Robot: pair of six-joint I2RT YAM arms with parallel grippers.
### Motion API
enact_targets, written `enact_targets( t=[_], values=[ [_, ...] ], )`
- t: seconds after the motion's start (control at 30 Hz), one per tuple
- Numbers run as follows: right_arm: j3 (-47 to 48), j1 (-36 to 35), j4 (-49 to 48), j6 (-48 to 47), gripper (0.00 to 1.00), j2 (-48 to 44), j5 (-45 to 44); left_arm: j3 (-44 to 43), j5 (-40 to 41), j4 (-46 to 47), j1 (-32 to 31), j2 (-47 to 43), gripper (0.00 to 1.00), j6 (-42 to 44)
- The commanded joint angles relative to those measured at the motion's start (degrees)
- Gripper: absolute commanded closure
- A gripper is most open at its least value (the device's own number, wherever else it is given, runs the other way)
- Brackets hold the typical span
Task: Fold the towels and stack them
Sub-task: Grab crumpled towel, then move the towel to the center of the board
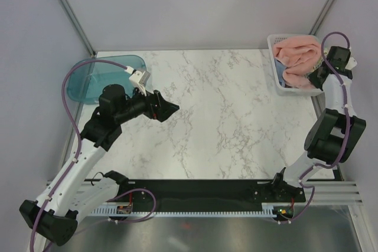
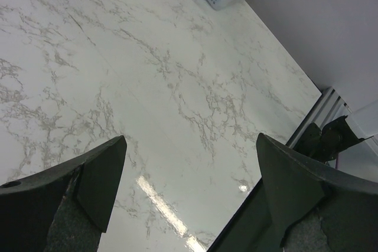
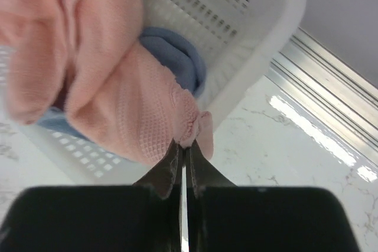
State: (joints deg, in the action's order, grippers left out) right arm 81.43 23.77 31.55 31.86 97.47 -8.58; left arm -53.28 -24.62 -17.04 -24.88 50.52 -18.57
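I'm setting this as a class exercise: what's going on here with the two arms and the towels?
The right gripper is shut on an edge of the salmon-pink towel, which sits bunched in the white basket over the light blue towel. The left gripper hangs open above the marble table near the teal tray, holding nothing. No folding has begun.

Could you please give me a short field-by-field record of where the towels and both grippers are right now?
pink towel: bunched in the white basket, on top
blue towel: in the basket, under the pink one
right gripper: shut on the pink towel's corner
left gripper: open, holding nothing, above the table
teal tray: far-left corner of the table
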Motion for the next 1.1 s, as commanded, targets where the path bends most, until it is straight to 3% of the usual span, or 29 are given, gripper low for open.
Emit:
enact_targets(
  t=[0.0, 0.17, 0.27, 0.4, 0.57, 0.7, 0.83, 1.0, 1.07],
  values=[
    [10.22, 0.05, -3.33, -1.36, 1.00, -3.95, 8.47, -0.51, 1.24, 1.83, -0.16, 0.01, 0.02, 0.29],
    [24.28, -3.54, -12.82, 6.01, 1.00, -10.27, 32.51, -5.51, 5.81, -1.14, -0.08, 2.82, 0.02, -3.13],
    [32.99, -8.90, -13.45, 11.63, 1.00, -11.85, 37.13, -11.05, 6.43, -3.78, -0.08, 5.19, 0.02, -4.11],
    [31.61, -16.72, -18.97, 18.93, 1.00, -16.51, 41.09, -19.73, 4.94, -10.54, -0.08, 6.52, 0.02, -3.50],
    [18.44, -25.77, -20.30, 21.85, 1.00, -23.80, 41.28, -22.84, 7.83, -15.39, -0.08, 4.06, 0.02, -3.23],
    [3.59, -35.79, -20.12, 18.43, 1.00, -26.54, 35.39, -21.79, 9.24, -18.55, 0.01, 2.92, 0.02, -4.46],
    [-9.07, -52.98, -21.18, 12.72, 1.00, -21.99, 27.76, -16.61, 10.11, -19.44, 0.01, 2.57, 0.03, -7.09],
    [-11.12, -64.45, -19.43, 6.58, 1.00, -7.58, 21.15, -10.46, 15.91, -20.40, 1.59, 1.69, 0.04, -11.40],
    [-9.28, -66.74, -17.06, 4.28, 0.92, -2.91, 20.19, -9.83, 17.41, -20.49, 3.43, 1.51, 0.03, -12.98]
  ],
)
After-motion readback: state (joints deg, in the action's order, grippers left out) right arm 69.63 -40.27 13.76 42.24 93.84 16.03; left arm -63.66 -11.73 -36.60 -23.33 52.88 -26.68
